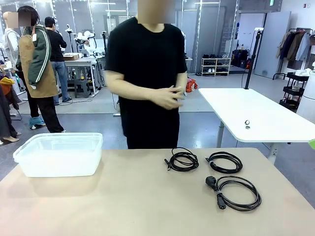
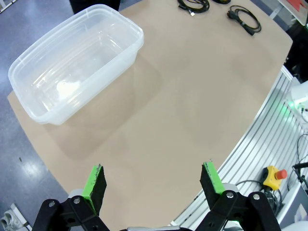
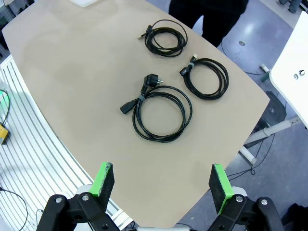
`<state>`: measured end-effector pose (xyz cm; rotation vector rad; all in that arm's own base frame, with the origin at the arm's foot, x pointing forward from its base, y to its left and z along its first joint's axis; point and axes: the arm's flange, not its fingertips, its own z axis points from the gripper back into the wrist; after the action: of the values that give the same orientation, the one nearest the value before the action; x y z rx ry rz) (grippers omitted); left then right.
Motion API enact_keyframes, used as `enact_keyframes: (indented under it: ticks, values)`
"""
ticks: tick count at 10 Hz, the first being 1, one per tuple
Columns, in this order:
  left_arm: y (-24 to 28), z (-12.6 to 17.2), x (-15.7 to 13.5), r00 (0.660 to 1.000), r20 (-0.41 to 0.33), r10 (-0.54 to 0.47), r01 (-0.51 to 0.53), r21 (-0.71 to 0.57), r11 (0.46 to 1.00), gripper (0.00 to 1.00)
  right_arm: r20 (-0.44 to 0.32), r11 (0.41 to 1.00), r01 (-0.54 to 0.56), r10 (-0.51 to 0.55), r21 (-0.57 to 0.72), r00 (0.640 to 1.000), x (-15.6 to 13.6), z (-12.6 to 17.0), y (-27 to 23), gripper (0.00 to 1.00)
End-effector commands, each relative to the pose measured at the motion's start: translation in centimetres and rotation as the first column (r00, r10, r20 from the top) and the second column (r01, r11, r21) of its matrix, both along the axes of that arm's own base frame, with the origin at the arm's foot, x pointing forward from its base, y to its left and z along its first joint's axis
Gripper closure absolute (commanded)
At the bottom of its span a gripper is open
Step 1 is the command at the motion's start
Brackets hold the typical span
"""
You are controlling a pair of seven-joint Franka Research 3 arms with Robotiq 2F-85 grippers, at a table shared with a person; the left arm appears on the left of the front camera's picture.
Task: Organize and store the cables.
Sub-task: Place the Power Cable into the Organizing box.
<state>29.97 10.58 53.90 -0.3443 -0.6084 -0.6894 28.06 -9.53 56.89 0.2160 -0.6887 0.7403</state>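
Three coiled black cables lie on the tan table at its right side. The largest coil (image 1: 236, 192) (image 3: 160, 114), with thick plug ends, is nearest me. A smaller coil (image 1: 225, 162) (image 3: 207, 77) lies behind it, and another small coil (image 1: 182, 159) (image 3: 165, 36) lies to its left. My right gripper (image 3: 163, 185) hangs open high above the table, back from the large coil. My left gripper (image 2: 153, 183) is open too, above bare table near the clear plastic tub (image 1: 61, 153) (image 2: 77, 62). All three cables (image 2: 244, 18) show at the far end of the left wrist view.
A person in black (image 1: 147, 73) stands at the far edge, hands clasped at the waist. The empty tub sits at the table's far left corner. A white table (image 1: 256, 115) stands beyond on the right. A yellow stop button (image 2: 274, 175) sits beside the slotted rail below the left arm.
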Motion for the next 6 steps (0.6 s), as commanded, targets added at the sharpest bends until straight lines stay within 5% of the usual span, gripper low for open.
enact_keyframes:
  ticks: [1, 2, 6]
  values:
    - [0.1, 0.3, 0.1, 1.000, 0.002, -0.011, 0.011, 0.006, 1.000, 0.00, 0.000, 1.000, 0.000, 0.000, 0.000, 1.000, 0.0, 0.0, 0.0, 0.00]
    - [0.1, 0.3, 0.1, 1.000, 0.002, -0.011, 0.011, 0.006, 1.000, 0.00, -0.085, 0.989, 0.079, -0.090, -0.127, 0.992, 1.7, -1.6, 2.1, 0.00]
    - [0.1, 0.3, 0.1, 1.000, 0.002, -0.011, 0.011, 0.006, 1.000, 0.00, -0.352, 0.958, 0.182, -0.252, -0.220, 0.901, 7.2, -6.9, 9.5, 0.00]
